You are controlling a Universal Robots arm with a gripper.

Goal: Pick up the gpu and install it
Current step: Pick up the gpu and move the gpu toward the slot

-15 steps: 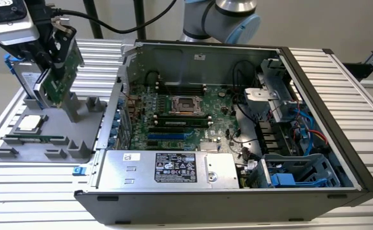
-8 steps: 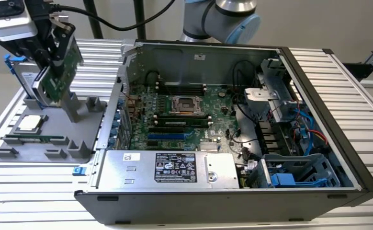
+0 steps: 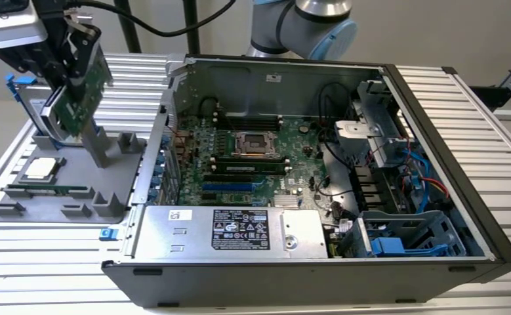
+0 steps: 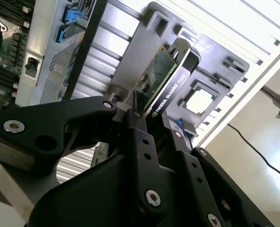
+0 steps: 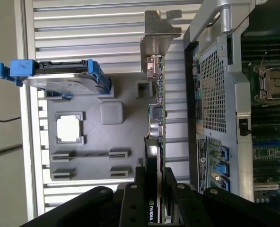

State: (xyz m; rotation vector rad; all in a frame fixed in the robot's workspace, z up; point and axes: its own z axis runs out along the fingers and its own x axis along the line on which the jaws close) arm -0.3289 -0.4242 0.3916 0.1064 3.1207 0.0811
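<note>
Exterior view's left: black gripper (image 3: 69, 46) clamped on flat green gpu card with silver bracket (image 3: 84, 98), upright, right over grey plastic parts tray (image 3: 27, 207). Right: open black computer case (image 3: 487, 216), green motherboard (image 3: 237, 157) without the card. Grasp looks done, install remains.

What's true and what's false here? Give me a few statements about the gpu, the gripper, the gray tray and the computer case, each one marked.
1. The computer case is open, with its motherboard in view. True.
2. The gpu sits in a slot on the motherboard. False: it is outside the case, over the gray tray at the exterior view's left.
3. The gripper is shut on the gpu. True.
4. The tray's square pocket is empty. False: a processor chip lies in it.
</note>
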